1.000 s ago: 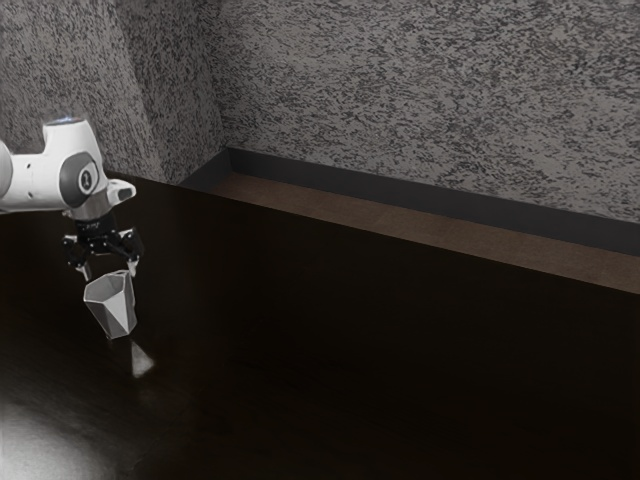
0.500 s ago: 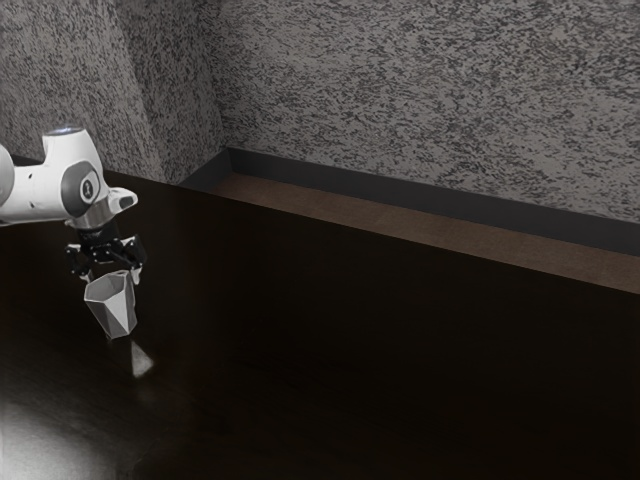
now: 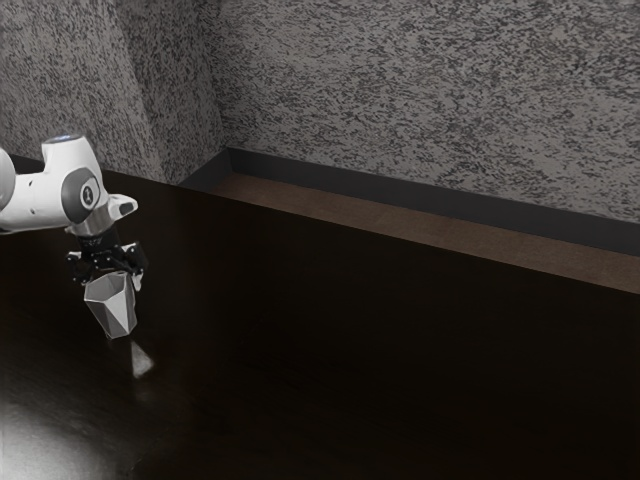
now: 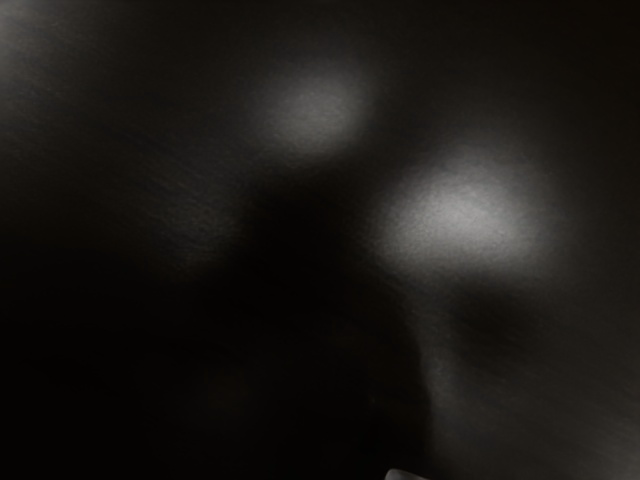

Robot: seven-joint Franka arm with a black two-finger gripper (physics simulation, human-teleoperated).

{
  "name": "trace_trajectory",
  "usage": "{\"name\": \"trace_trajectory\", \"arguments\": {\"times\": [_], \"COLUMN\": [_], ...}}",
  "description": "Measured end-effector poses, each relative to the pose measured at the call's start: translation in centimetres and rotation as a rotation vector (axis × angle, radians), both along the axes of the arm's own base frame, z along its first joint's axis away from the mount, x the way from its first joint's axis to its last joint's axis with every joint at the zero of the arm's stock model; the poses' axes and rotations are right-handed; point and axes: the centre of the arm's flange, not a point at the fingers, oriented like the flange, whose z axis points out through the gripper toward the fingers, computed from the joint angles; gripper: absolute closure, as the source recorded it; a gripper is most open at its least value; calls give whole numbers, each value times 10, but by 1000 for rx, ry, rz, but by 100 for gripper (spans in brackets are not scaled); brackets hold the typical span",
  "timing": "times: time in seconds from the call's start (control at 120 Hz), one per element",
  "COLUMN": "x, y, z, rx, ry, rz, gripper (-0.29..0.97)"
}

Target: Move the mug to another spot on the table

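Observation:
A pale grey faceted mug [image 3: 111,308] stands on the dark glossy table [image 3: 330,340] near the exterior view's left edge. My black gripper [image 3: 106,278] hangs straight down over it from the white arm [image 3: 55,190]. Its fingers are spread at the mug's rim, one on each side, and I see no squeeze on the wall, so it is open. In the wrist view a small pale sliver of the mug [image 4: 402,474] shows just under the hand, above the dark table [image 4: 150,330] with its blurred light patches.
A strip of brown floor shows beyond the table's far side under a speckled grey wall [image 3: 420,90]. A bright reflection [image 3: 140,362] lies on the tabletop beside the mug. The table stretches wide toward the exterior view's right.
My gripper has come down from just above the mug to the level of its rim. The mug has stayed where it was.

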Motion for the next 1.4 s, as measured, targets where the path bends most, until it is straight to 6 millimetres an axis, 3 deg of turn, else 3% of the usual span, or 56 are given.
{"name": "trace_trajectory", "arguments": {"times": [0.133,0.475,0.958,1.4], "x": [-1,-3,-10,-27], "y": [0,-1,-3,-2], "z": [-2,-3,-2,12], "rx": [-2,-1,-13,-135], "ry": [-1,-3,30,89], "rz": [0,5,28,162], "gripper": [2,40,63,73]}}
